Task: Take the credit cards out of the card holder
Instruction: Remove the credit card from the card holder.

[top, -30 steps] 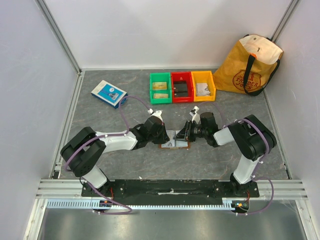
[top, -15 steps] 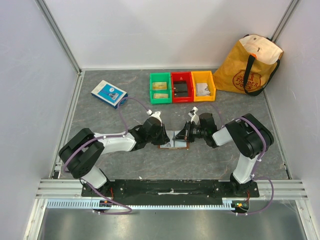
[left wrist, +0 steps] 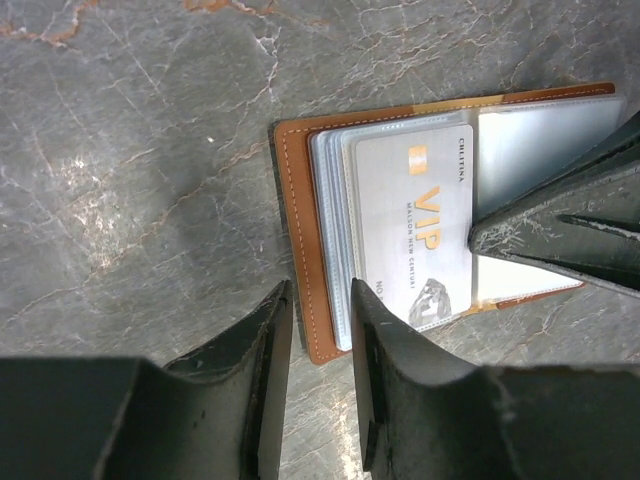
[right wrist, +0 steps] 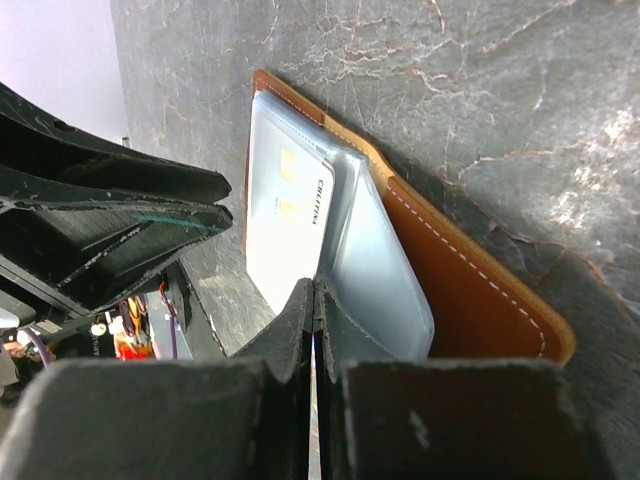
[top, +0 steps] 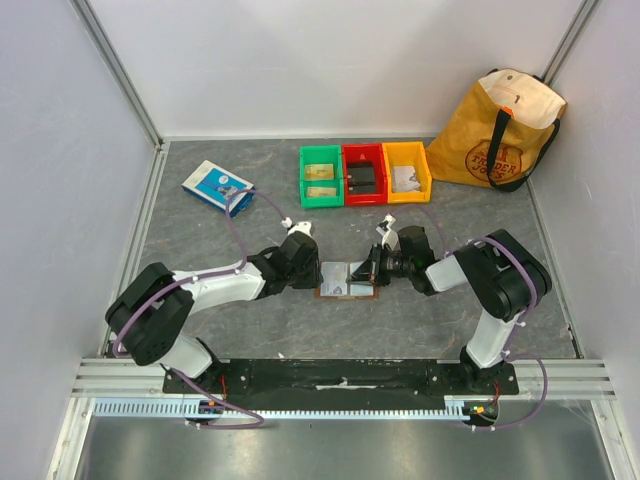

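Since a second ago the left gripper has drawn back leftward off the small brown leather bifold card holder, uncovering the half nearer to it, and its fingers have parted. Over the same second the right gripper has gone from partly open to clenched.

Card holder: lies open and flat on the grey marbled table, between the two grippers, with its clear plastic sleeves facing up.

Credit card: one silver-white plastic card with gold VIP lettering, seated in the top sleeve on the side nearer the left gripper, inside the holder. Further cards cannot be made out.

Left gripper: released, fingers a little apart, low over the holder's stitched outer edge, nothing between them.

Right gripper: fingers pressed together, tips down on the sleeves near the middle fold and touching them. Whether a sleeve or card edge is nipped between the tips cannot be told.
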